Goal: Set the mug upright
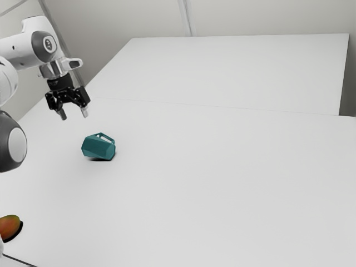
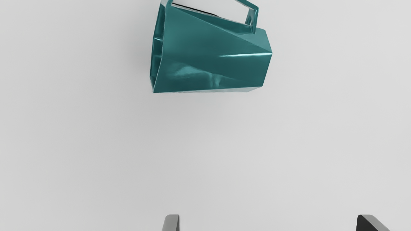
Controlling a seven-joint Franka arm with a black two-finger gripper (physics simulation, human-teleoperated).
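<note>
End effector (image 1: 74, 115) well apart from fruit (image 1: 9, 227)

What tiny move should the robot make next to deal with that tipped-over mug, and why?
Probably ease the open gripper across until it is over the mug. The mug lies on its side on the table, and the wrist view shows it beyond the fingertips, not between them.
</note>
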